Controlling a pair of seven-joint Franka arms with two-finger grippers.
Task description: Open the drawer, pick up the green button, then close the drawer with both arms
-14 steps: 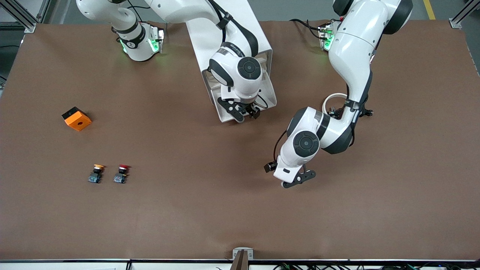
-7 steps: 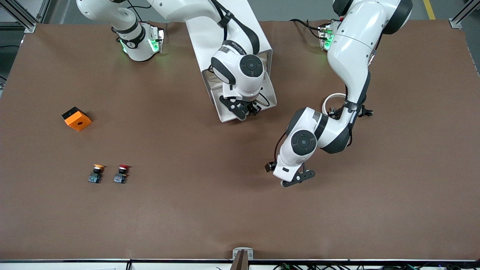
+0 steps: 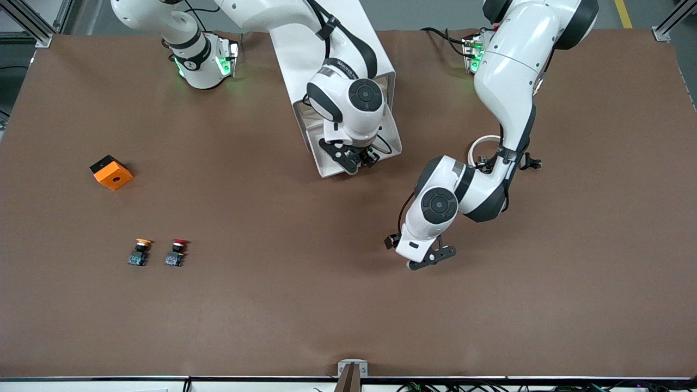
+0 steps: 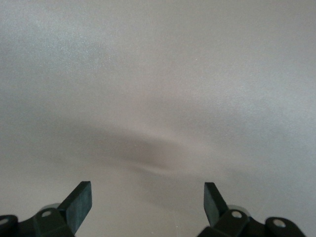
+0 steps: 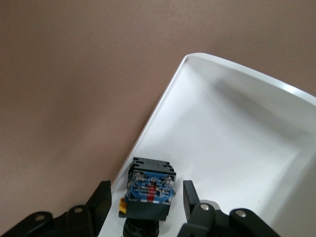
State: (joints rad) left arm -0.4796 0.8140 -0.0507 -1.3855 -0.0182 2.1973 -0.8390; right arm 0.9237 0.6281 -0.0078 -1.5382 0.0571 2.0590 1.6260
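Two arms, one white cabinet, one open drawer, three buttons, one orange block. The right gripper is over the drawer, its fingers closing on the button, which sits between them. The yellow-capped button and the red-capped button stand side by side on the surface. The left gripper waits over bare surface, fingers apart.

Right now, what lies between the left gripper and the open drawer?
Only bare brown table, as the front view shows. The left gripper hovers with jaws open; the right gripper is over the drawer.
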